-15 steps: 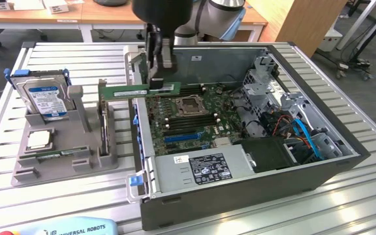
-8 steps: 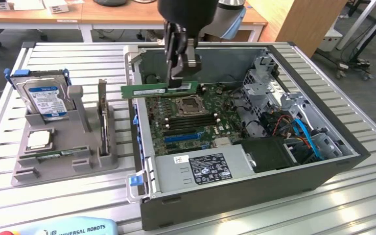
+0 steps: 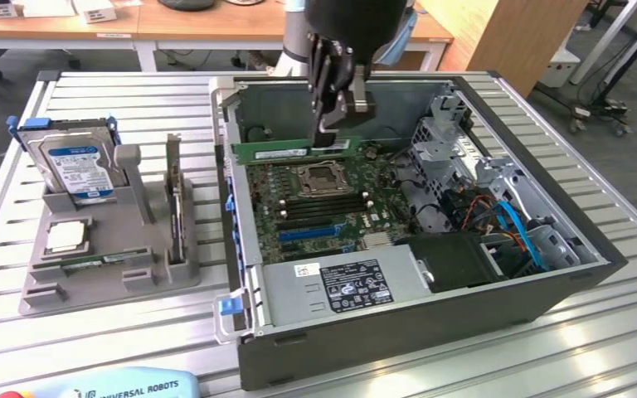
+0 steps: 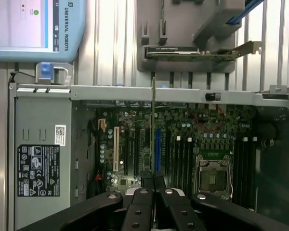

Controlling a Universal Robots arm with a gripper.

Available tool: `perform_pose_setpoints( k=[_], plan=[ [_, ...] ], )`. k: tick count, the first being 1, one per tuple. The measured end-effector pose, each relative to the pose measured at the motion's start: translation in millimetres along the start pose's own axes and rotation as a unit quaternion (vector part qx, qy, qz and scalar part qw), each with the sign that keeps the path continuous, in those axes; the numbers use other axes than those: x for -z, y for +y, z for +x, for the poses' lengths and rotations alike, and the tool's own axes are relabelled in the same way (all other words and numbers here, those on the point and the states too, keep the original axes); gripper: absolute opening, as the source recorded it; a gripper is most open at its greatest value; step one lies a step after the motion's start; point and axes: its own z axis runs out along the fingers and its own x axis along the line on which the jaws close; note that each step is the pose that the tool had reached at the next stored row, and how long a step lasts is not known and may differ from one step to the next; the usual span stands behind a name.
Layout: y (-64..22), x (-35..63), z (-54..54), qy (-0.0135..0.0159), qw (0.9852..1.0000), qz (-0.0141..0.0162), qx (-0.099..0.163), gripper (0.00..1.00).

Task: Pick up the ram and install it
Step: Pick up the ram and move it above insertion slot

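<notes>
1. Open computer case (image 3: 407, 332) lies on its side on the slatted bench (image 3: 584, 356), motherboard (image 3: 330, 211) facing up.
2. Gripper (image 3: 330, 139) hangs above the case, over the middle of the board.
3. Fingers (image 4: 147, 187) are pinching the ram (image 3: 285, 152). They are pressed nearly together on its upper edge, toward the stick's end on the exterior view's right.
4. The ram is held level on its long edge, green face with pale sticker toward the exterior camera. It is on the blue slot's side of the processor socket (image 3: 321, 178).
5. The wrist view sees the ram (image 4: 153, 125) edge-on as a thin line running out from the gripper (image 4: 154, 180), above the board's slots near a blue slot (image 4: 157, 149). It is not seated in a slot. It is high above the board.
6. Black memory slots (image 4: 183, 161) flank the socket; those visible look unfilled.
7. Power supply (image 3: 341, 286) with printed label sits at the near end of the case.
8. Grey holder (image 3: 130, 274) stands on the bench at the exterior view's left, carrying the blue-labelled hard drive (image 3: 75, 166), a square processor chip (image 3: 66, 236) and an upright card (image 3: 172, 186).
9. Teach pendant (image 3: 130, 385) lies at the near bench edge.
</notes>
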Motion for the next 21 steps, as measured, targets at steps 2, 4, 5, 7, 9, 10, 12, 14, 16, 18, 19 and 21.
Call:
perform_pose_setpoints(
  k=[2,4,5,7,9,10,12,14,16,18,19,21],
  plan=[
    [-6.8,0.3,0.0,0.0000,1.0000,0.0000,0.000,0.12],
    [-13.3,0.5,0.0,0.0000,1.0000,0.0000,0.000,0.12],
    [-16.8,0.7,0.1,0.0000,1.0000,0.0000,0.000,0.12],
    [-22.9,0.9,0.1,0.0000,1.0000,0.0000,0.000,0.12],
    [-28.9,1.2,0.1,0.0000,1.0000,0.0000,0.000,0.12],
    [-31.8,1.3,0.1,0.0000,1.0000,0.0000,0.000,0.12],
    [-38.0,1.5,0.2,0.0000,1.0000,0.0000,0.000,0.12],
    [-43.6,1.8,0.2,0.0000,1.0000,0.0000,0.000,0.12],
    [-49.0,2.0,0.2,0.0000,1.0000,0.0000,0.000,0.12],
    [-53.6,2.2,0.3,0.0000,1.0000,0.0000,0.000,0.12],
    [-55.0,2.2,0.3,0.0000,1.0000,0.0000,0.000,0.12],
    [-55.5,2.2,0.3,0.0000,1.0000,0.0000,0.000,0.12]
  ],
)
